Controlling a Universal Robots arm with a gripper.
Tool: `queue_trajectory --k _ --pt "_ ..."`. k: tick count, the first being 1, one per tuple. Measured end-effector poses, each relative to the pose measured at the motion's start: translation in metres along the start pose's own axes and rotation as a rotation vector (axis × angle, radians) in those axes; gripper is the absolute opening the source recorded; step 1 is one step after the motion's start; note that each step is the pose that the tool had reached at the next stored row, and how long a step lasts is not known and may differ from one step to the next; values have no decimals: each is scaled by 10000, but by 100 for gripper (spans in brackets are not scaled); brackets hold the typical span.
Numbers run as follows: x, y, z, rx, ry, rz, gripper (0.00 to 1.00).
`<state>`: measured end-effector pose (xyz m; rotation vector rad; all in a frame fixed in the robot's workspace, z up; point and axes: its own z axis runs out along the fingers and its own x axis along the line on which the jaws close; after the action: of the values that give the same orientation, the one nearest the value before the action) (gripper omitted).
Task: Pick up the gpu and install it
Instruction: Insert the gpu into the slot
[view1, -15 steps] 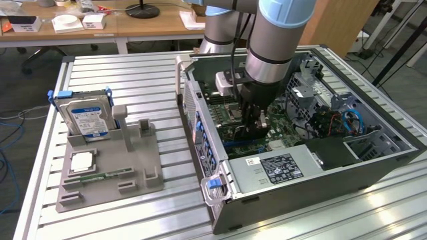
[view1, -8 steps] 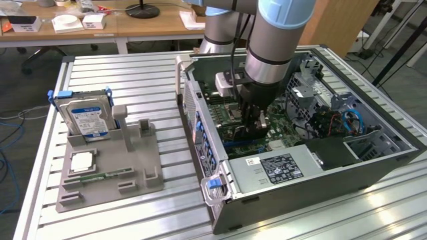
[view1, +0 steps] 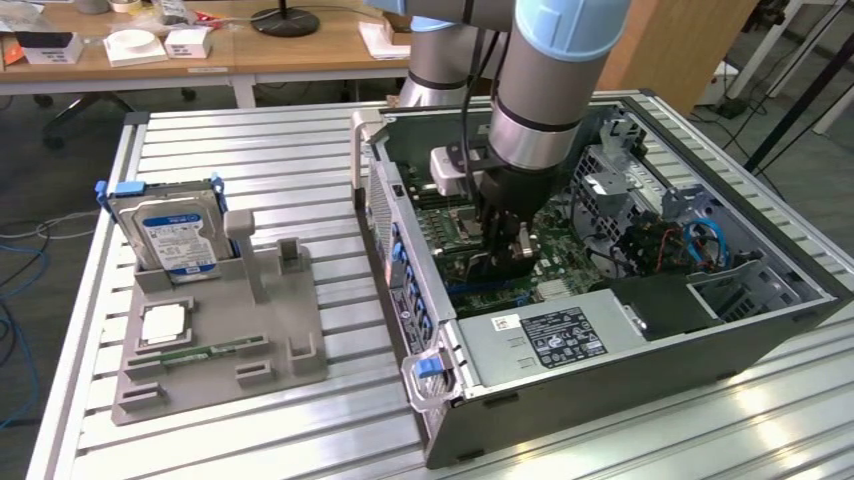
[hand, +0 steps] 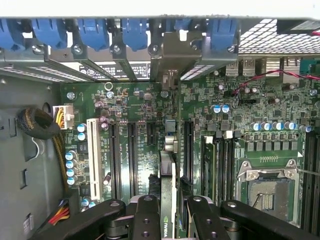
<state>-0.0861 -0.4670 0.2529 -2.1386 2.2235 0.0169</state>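
The tool (hand: 167, 220) pinches the gpu (hand: 169, 180) edge-on between its fingers, low over the motherboard (hand: 130, 105) inside the computer case (view1: 694, 340).

gripper (hand: 169, 215) clamps gpu (hand: 168, 200) edge-on | over motherboard (hand: 135, 107) slots

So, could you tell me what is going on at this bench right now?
The arm has reached into the open computer case, and its pincer is shut on the gpu, holding it edge-on over the motherboard slots. On the grey fixture beside the case, the hard drive stands upright.
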Motion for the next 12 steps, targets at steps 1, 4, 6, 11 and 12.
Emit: queue_trajectory --k 1,4,6,11,12 --pt "0 0 5 -1 -1 -10 26" --pt "-1 0 9 5 -16 -26 26" --pt "-2 -1 15 9 -28 -30 26" --pt "-1 0 18 1 -13 -40 26" --pt "-1 0 23 0 -12 -44 26"
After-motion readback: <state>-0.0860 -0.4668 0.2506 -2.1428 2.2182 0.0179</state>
